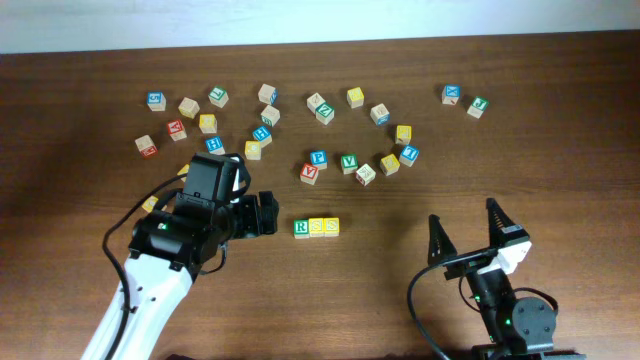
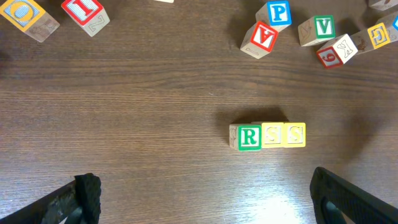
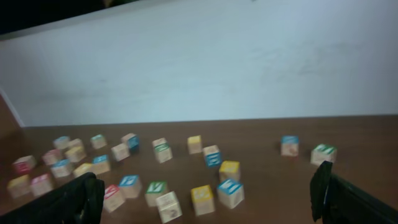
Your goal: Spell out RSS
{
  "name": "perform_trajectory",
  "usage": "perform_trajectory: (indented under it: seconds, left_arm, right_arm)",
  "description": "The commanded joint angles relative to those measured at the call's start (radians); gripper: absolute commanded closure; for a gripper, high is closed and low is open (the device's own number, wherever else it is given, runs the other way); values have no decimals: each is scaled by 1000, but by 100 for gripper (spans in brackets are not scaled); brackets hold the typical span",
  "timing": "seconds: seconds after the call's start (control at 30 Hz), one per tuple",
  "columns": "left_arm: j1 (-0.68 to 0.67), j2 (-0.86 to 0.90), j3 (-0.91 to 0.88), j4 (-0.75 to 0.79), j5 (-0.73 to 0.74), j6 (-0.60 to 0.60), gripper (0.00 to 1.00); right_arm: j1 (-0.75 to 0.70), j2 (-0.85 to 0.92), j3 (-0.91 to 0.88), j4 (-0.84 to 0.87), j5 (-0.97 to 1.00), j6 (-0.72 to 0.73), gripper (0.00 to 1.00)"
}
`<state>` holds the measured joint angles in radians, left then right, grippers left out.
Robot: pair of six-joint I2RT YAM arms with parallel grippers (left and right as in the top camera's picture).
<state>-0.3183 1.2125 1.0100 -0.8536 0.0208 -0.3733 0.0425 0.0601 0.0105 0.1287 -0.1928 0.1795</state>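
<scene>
The green R cube (image 1: 300,228) and two yellow S cubes (image 1: 316,228) (image 1: 331,228) stand touching in a row reading RSS at the table's middle front. In the left wrist view the R cube (image 2: 249,137) and the S cubes (image 2: 272,135) (image 2: 295,135) lie ahead of the fingers. My left gripper (image 1: 266,214) (image 2: 202,199) is open and empty, just left of the row. My right gripper (image 1: 468,227) (image 3: 208,196) is open and empty at the front right, apart from the row.
Several loose letter cubes lie scattered across the far half of the table, among them a green V cube (image 1: 349,161) (image 2: 323,27), a red V cube (image 1: 309,172) (image 2: 262,37) and a blue P cube (image 1: 319,158) (image 2: 278,12). A white wall (image 3: 199,62) stands behind the table.
</scene>
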Motion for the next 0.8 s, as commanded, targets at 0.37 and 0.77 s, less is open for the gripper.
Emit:
perform_trajectory:
  seconds: [0.37, 0.77]
  left_arm:
    - [3, -11, 8, -1, -10, 8, 1]
    - [3, -11, 8, -1, -10, 8, 1]
  right_arm:
    - [-5, -57, -5, -205, 99, -203, 2]
    - [-4, -57, -5, -205, 122, -164, 2]
